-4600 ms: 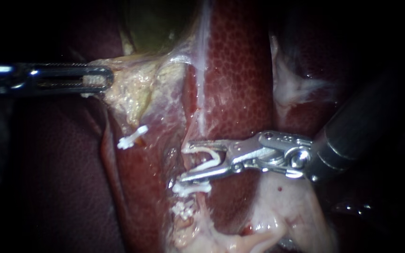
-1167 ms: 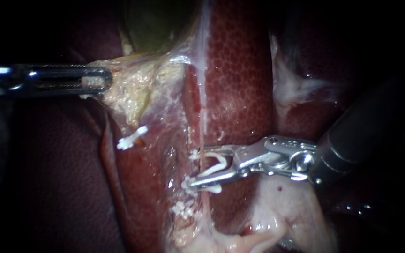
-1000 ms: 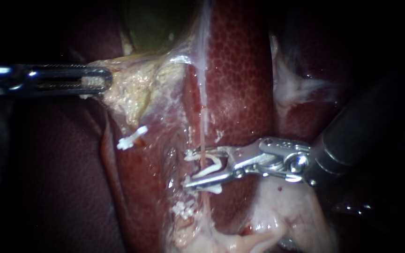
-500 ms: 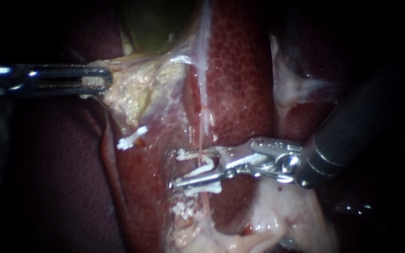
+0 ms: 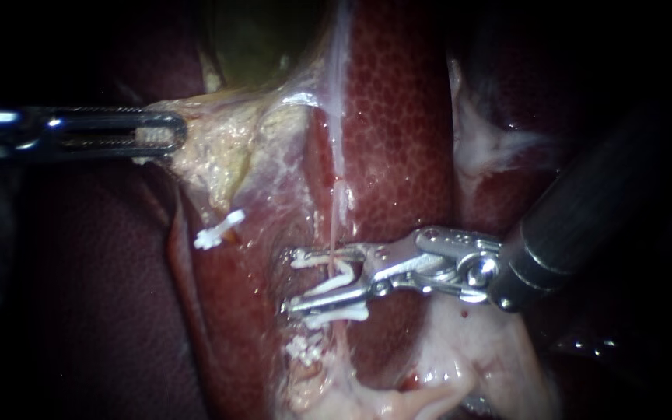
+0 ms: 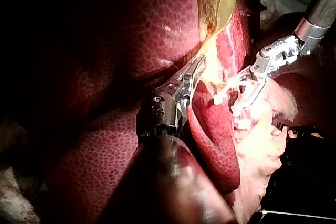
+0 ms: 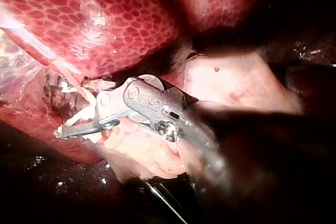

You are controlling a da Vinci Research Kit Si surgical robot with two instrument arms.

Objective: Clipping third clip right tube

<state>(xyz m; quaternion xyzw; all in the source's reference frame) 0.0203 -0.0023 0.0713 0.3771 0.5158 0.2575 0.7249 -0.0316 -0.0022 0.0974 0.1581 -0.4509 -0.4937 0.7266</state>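
Endoscope, right instrument (image 5: 292,281): jaws apart, holding an open clip (image 5: 344,274) round the right tube (image 5: 337,222), which crosses them.
Endoscope, left instrument (image 5: 166,132): clamped on pale tissue (image 5: 211,152), well apart.
Left wrist: left jaws pinch tissue.
Right wrist: tube between jaws; squeeze next.

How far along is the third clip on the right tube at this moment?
Done: two closed clips sit lower on the right tube. In hand: the right instrument carries an open clip across the tube; the left instrument holds pale tissue taut. Left: closing and releasing the clip.
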